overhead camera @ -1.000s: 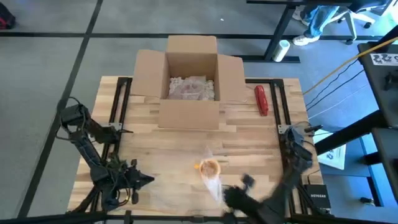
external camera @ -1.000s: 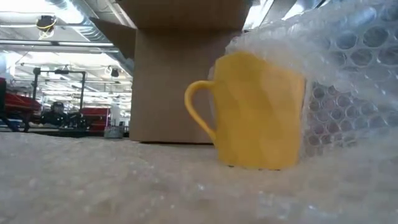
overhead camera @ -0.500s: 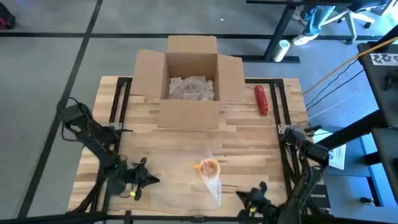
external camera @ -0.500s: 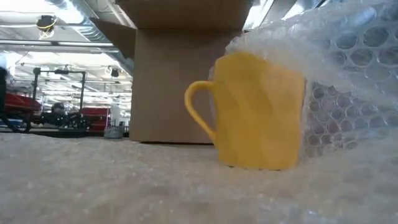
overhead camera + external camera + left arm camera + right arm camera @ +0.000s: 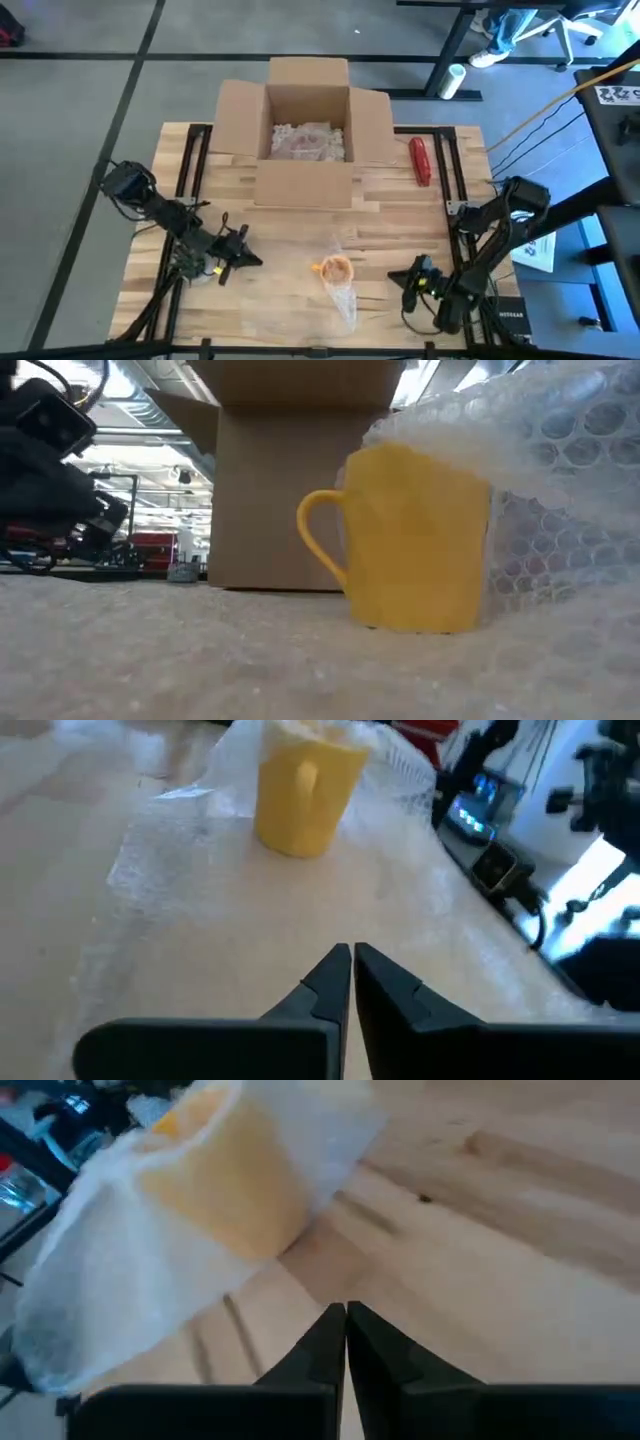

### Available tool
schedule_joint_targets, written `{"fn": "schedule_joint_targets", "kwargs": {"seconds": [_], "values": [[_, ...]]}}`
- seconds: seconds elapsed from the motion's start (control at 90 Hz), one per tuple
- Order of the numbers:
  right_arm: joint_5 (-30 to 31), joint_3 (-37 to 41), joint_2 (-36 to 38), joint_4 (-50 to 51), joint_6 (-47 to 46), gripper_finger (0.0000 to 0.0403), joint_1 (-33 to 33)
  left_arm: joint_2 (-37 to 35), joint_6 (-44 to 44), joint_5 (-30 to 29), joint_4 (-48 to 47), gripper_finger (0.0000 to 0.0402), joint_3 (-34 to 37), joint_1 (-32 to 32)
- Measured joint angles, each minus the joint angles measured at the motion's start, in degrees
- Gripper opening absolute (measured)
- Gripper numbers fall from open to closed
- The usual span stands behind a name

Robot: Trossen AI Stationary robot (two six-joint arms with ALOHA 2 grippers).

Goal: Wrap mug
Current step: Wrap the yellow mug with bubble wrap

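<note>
A yellow mug [image 5: 415, 540] stands upright on a clear sheet of bubble wrap [image 5: 344, 300] near the middle of the table's front half. Its handle [image 5: 318, 545] points toward the table's left. Part of the wrap [image 5: 560, 470] is draped over the mug's rim and its side away from the handle. My left gripper [image 5: 252, 259] is shut, left of the mug and over the wrap's edge, pointing at the mug [image 5: 300, 785]. My right gripper [image 5: 398, 278] is shut too, right of the mug, facing its wrapped side [image 5: 215, 1175].
An open cardboard box [image 5: 308, 130] with packing material inside stands at the table's far middle. A red object [image 5: 420, 160] lies to its right. Bare wood shows to the left and right of the wrap.
My left gripper has moved from near the front left toward the far edge and the mug. My right gripper has risen from the near edge and moved toward the far edge, coming level with the mug on its right. Mug and wrap have stayed put.
</note>
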State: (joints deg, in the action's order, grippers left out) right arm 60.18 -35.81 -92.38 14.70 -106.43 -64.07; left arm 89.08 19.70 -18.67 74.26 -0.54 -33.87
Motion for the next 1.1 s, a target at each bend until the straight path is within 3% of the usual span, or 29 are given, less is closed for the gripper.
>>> {"fn": "schedule_joint_targets", "kwargs": {"seconds": [0.156,0.289,0.511,0.667,1.1], "values": [[0.42,1.65,1.41,-1.18,0.39,0.0000,0.24,-0.05,-1.65,0.08,-1.29,0.0000,0.12,2.74],[0.20,1.63,1.43,-1.19,0.38,0.0000,0.39,-0.07,2.44,0.60,-4.24,0.0000,-0.01,5.63],[-1.69,1.63,1.43,-1.18,0.30,0.0000,0.36,-0.25,4.83,8.26,-15.91,0.0000,-4.31,9.68],[-2.43,1.63,1.43,-0.98,0.28,0.0000,0.34,-0.27,4.20,11.55,-19.02,0.0002,-8.93,12.44],[-4.44,1.63,1.43,2.73,0.46,0.0000,0.28,-0.27,9.01,20.07,-28.78,0.0106,-18.15,22.49]]}}
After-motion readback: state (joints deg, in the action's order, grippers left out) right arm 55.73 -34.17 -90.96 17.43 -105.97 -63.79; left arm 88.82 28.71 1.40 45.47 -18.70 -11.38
